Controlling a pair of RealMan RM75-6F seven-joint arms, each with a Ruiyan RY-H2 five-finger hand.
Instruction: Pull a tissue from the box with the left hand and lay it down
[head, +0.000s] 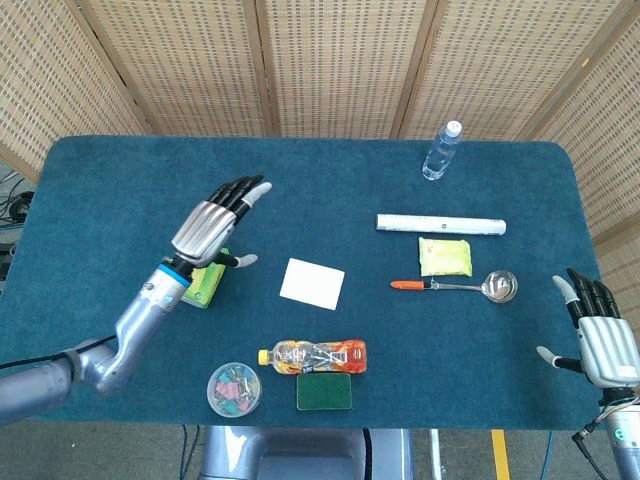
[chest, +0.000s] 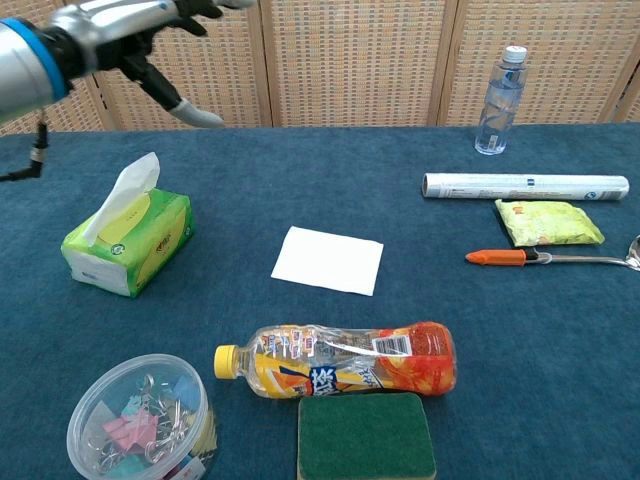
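From the head view, a folded white paper tissue (head: 312, 283) lies flat on the blue cloth-covered table (head: 120, 180), its long axis running from upper left to lower right. The silver left hand (head: 212, 228) hovers above the green tissue box (head: 208, 281), fingers spread, holding nothing. The right hand (head: 598, 338) rests open at the table's near right edge.

From the chest view, the tissue (chest: 328, 260) sits between the box (chest: 128, 238) and an orange-handled metal ladle (chest: 545, 257), apart from both. The left hand (chest: 150, 40) hangs open above.
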